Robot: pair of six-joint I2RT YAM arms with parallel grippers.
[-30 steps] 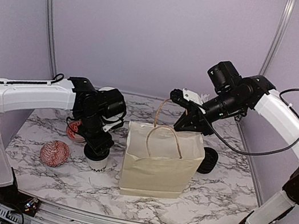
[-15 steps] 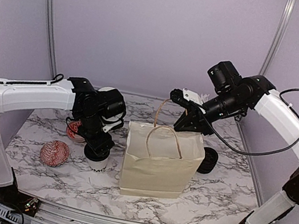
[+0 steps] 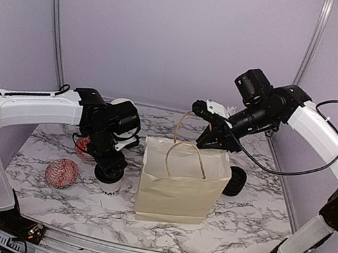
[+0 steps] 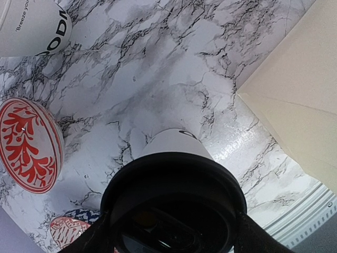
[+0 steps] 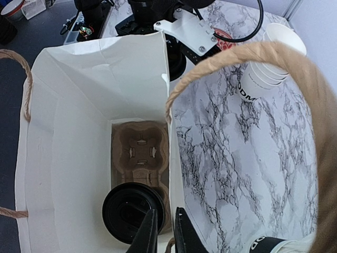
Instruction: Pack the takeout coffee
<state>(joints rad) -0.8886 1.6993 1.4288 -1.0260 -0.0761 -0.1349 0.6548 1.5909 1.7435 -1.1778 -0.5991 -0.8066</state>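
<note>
The left gripper point(image 3: 110, 167) reaches down from above, and its fingers point(image 4: 92, 238) are closed against either side of the black lid of a takeout coffee cup point(image 3: 110, 183). The cup is upright, left of the centre of the marble table point(image 3: 235, 233). Whether its base rests on the marble or hangs just clear of it cannot be told.

Just right of this cup stands the paper bag point(image 3: 177, 193), open at the top. Its left wall rises well above the lid, and its near handle point(image 3: 185, 155) stands up above the rim. Left of the cup lie two red-patterned pieces, one point(image 3: 61, 173) nearer and further left, the other point(image 3: 83, 145) just behind the gripper. A stack of lidless white cups point(image 5: 266, 60) stands further back on the table, behind the left gripper.

The right gripper point(image 5: 165, 217) hangs over the far right side of the bag. Its fingers are drawn narrow and pinch the bag's far wall at the rim, beside the far handle point(image 5: 247, 55).

Down inside, a brown pulp carrier point(image 5: 139, 150) covers the bag's floor. A second lidded coffee cup point(image 5: 129, 211) sits in the pocket at the right end. The other pockets in view are bare. A stack of black lids point(image 3: 236, 181) stands on the marble just right of the bag.
</note>
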